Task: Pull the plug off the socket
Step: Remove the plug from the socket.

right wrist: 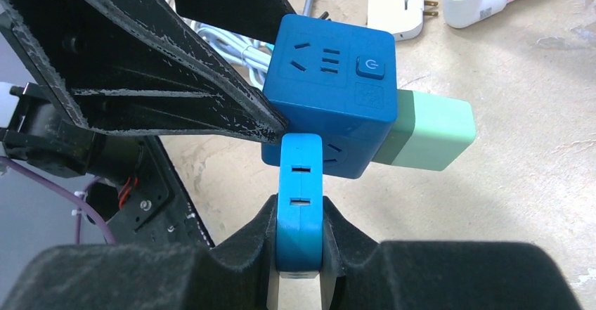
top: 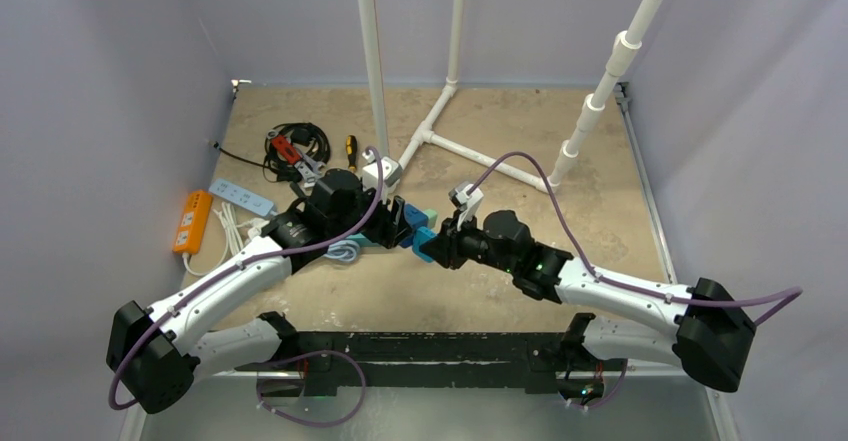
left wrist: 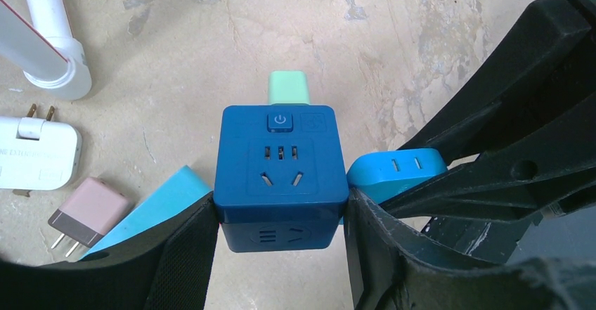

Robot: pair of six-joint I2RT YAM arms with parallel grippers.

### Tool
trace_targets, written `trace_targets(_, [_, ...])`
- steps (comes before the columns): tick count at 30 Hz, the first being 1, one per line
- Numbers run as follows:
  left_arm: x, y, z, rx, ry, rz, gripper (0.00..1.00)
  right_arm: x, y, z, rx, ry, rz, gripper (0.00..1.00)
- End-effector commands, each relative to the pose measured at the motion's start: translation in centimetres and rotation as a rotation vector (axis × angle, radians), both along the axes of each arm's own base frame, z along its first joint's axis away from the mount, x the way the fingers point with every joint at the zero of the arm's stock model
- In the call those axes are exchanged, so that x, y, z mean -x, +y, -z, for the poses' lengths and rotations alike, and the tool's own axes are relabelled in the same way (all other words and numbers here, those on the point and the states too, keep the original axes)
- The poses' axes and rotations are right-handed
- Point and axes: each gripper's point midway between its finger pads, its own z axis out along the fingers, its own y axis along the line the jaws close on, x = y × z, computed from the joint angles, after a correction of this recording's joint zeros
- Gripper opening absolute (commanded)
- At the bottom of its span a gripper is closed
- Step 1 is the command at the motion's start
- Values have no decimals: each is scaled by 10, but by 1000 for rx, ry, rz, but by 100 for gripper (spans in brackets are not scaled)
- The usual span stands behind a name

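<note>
Blue cube socket (left wrist: 281,169) sits about mid-tabletop (top: 480,111), slightly toward the left edge, lifted between both arms. Left gripper (left wrist: 281,229) is about half open and clamps the cube's lower part from two opposite sides, pads flush on its faces. Power button and a three-hole outlet face the left wrist camera. Light-blue plug (right wrist: 300,197) butts against one side face of the cube, no gap visible. Right gripper (right wrist: 299,250) is narrowed down and pinches this plug by its flat sides at the rear end. Mint-green plug (right wrist: 429,131) sticks out of another cube face, away from both grippers. Left gripper's black fingers (right wrist: 140,78) crowd in just beside the light-blue plug. On the tabletop below: white adapter (left wrist: 35,152), pink adapter (left wrist: 88,215), a teal block (left wrist: 165,197) and a white pipe foot (left wrist: 49,64). Toward the left edge: orange power strip (top: 192,221), white power strip (top: 242,197), coiled cables (top: 295,149), screwdriver (top: 351,149).
</note>
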Motion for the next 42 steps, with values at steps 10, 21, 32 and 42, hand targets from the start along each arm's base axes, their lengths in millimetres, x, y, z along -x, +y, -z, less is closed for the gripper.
trace_targets(10, [-42,44,4,-137,-84,-251,0,64,19,-75,-248,-145,-359,0])
trace_targets(21, [-39,42,1,-118,-88,-233,0,24,18,-46,-166,10,-108,0])
trace_targets(32, [-38,41,2,-114,-83,-231,0,-39,2,16,-18,180,275,0])
trace_targets(42, [-39,40,6,-124,-74,-228,0,-31,11,-12,-65,34,136,0])
